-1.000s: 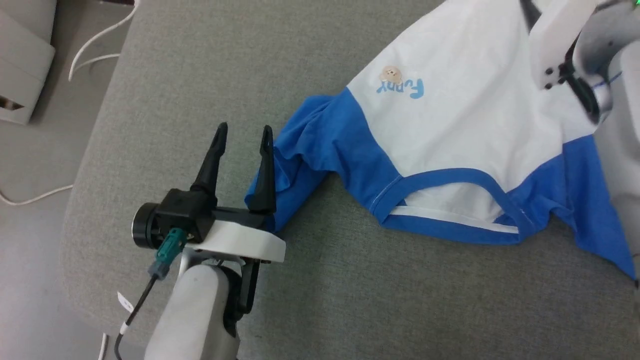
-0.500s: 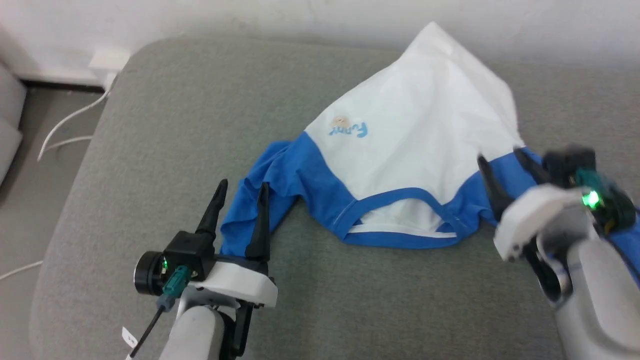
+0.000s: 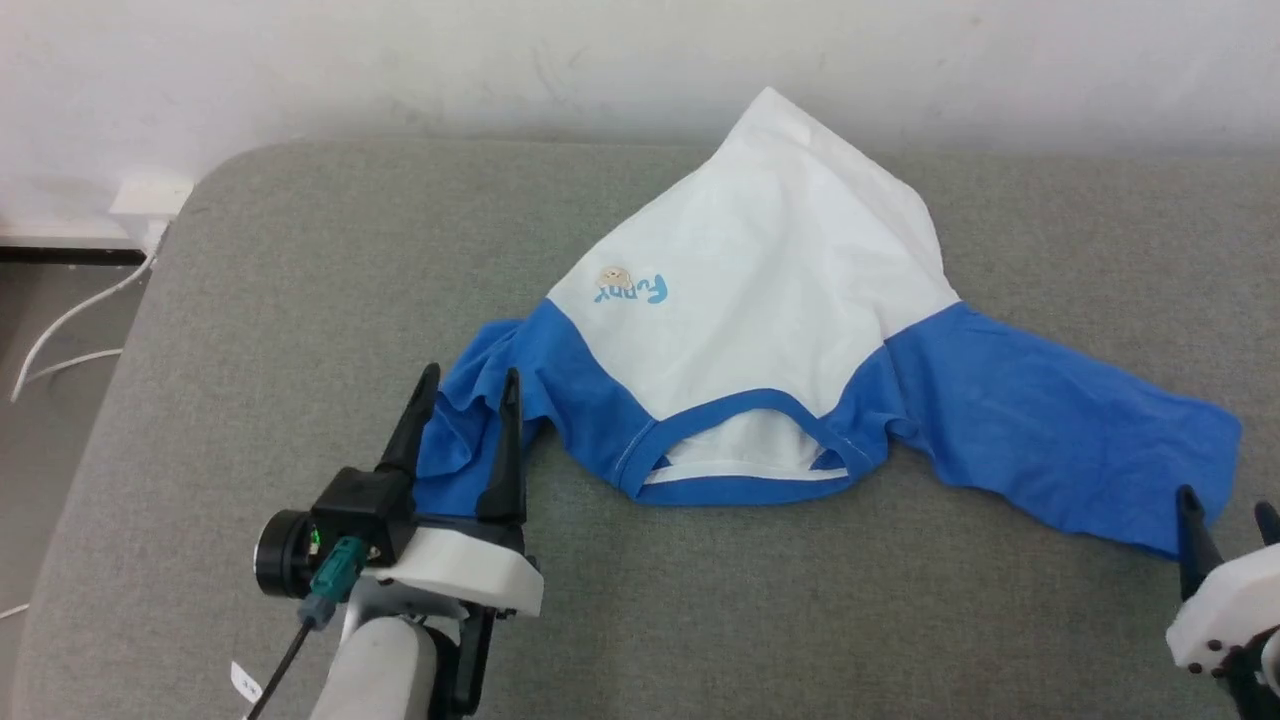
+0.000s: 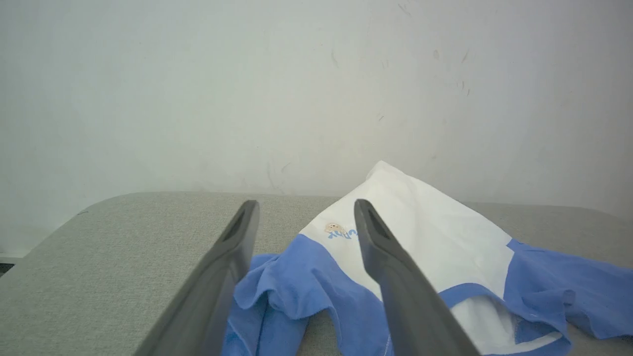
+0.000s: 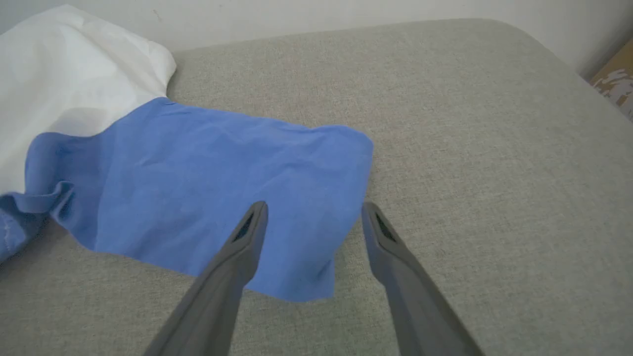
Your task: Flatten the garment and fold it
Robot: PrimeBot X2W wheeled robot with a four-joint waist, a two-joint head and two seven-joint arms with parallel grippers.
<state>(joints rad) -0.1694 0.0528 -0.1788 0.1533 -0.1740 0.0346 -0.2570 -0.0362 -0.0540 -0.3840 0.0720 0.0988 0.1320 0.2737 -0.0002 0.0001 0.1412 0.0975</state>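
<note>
Garment [image 3: 770, 270] on grey cushion [image 3: 300, 260]; white wall [image 3: 400, 60] just behind it, white cables [image 3: 60, 330] on floor well left. Left gripper [image 3: 468, 382] and right gripper [image 5: 315, 206] gape empty at its sleeve ends.

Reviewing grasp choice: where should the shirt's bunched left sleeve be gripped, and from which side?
Grip the bunched sleeve at its free end, the folds showing between the open jaws of the left gripper. Come from the robot's near side, low along the cushion; a leftward pull should probably spread it like the flat right sleeve.
</note>
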